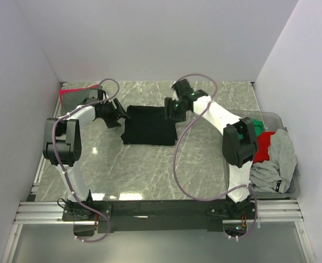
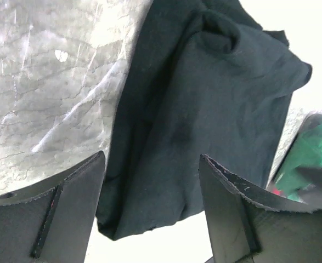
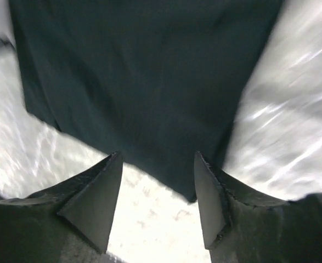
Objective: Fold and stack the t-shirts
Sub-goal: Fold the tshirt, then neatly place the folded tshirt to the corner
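Observation:
A black t-shirt [image 1: 148, 126] lies folded into a rough rectangle on the marble table [image 1: 150, 170], between my two arms. My left gripper [image 1: 117, 114] hovers at its left edge, and my right gripper [image 1: 171, 111] is over its far right corner. In the left wrist view the left gripper [image 2: 151, 158] is open, with the dark cloth [image 2: 204, 109] beyond the fingers and nothing held. The right wrist view shows the right gripper [image 3: 156, 156] open as well, just off the edge of the black cloth [image 3: 150, 71]. A red t-shirt [image 1: 73, 96] lies at the back left.
A clear grey bin [image 1: 270, 114] stands at the right edge, holding a green t-shirt [image 1: 255, 127], a red one [image 1: 264, 145] and grey ones [image 1: 281, 156]. White walls close in the back and both sides. The green cloth [image 2: 309, 145] also shows in the left wrist view.

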`<state>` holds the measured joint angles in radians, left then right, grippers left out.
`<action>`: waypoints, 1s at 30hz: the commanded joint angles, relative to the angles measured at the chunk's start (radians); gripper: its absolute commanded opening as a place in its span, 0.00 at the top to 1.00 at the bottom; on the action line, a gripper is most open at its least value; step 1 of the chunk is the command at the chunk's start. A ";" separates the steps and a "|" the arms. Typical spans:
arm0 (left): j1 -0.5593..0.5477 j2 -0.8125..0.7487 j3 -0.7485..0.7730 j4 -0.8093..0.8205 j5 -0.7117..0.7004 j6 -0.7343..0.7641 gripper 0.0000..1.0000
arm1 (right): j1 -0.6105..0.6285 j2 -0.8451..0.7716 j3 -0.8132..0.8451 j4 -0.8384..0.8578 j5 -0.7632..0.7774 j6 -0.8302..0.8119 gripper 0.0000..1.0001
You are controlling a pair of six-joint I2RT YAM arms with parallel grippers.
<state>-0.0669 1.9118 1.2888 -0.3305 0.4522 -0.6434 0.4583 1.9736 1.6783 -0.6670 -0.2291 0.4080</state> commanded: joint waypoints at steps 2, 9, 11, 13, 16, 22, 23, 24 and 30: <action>-0.004 -0.059 -0.017 0.030 0.029 0.045 0.26 | 0.074 -0.007 -0.058 -0.002 0.005 0.044 0.43; -0.004 -0.057 -0.042 0.016 0.034 0.060 0.26 | 0.097 0.094 -0.057 -0.054 0.037 0.086 0.48; -0.004 -0.054 -0.052 0.024 0.043 0.062 0.25 | 0.100 0.116 -0.057 -0.057 0.033 0.094 0.49; -0.004 -0.053 -0.063 0.037 0.054 0.064 0.25 | 0.105 0.140 -0.058 -0.056 0.033 0.101 0.49; -0.004 -0.040 -0.072 0.067 0.071 0.068 0.24 | 0.112 0.166 -0.057 -0.052 0.039 0.106 0.49; -0.002 -0.011 -0.086 0.134 0.089 0.064 0.24 | 0.126 0.186 -0.057 -0.057 0.045 0.117 0.49; -0.002 -0.008 -0.088 0.142 0.089 0.064 0.24 | 0.128 0.185 -0.057 -0.060 0.045 0.118 0.49; -0.002 -0.004 -0.094 0.165 0.086 0.064 0.24 | 0.129 0.183 -0.060 -0.060 0.047 0.117 0.49; -0.002 0.032 -0.123 0.254 0.056 0.060 0.24 | 0.140 0.169 -0.068 -0.062 0.042 0.114 0.49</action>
<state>-0.0669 1.9263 1.1896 -0.1730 0.5095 -0.6022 0.5751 2.1311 1.6199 -0.6964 -0.2001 0.5163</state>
